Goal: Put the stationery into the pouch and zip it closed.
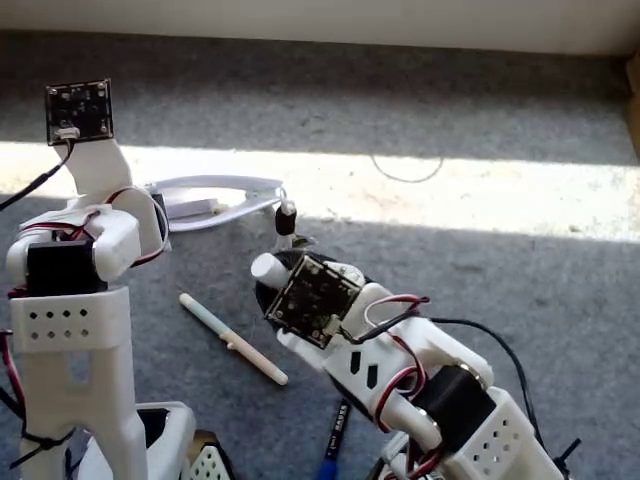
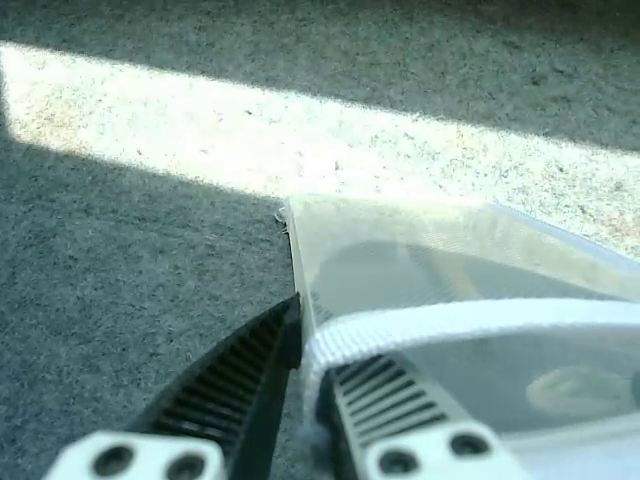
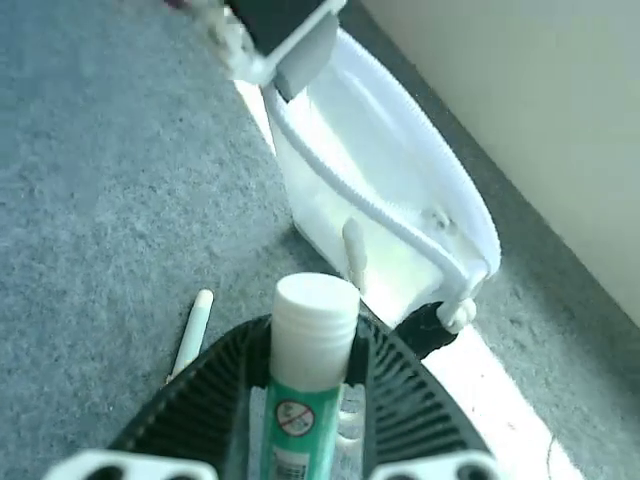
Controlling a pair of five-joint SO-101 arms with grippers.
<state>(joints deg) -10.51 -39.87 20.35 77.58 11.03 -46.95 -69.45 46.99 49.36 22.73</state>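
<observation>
Two pincers, both occupied; you have five entries, left to right.

1. Left pincer (image 2: 300,325): closed on the white zip band at one end of the pouch, holding that end of the mouth.
2. Pouch (image 1: 215,198): translucent white, mouth gaping. Its long axis runs from the left pincer across to the dark zip pull (image 1: 286,220).
3. White pen (image 1: 233,339): flat on the grey bench (image 1: 500,300), lying diagonally between the arms.
4. Right pincer (image 3: 312,338): clamped on the glue stick (image 3: 300,400), white cap foremost. The stick's long axis points cap-first at the open mouth, just short of it. This is the relation your move turns on.
5. Dark pen (image 1: 336,440): on the bench near the right arm's base, not yet pouched.
</observation>
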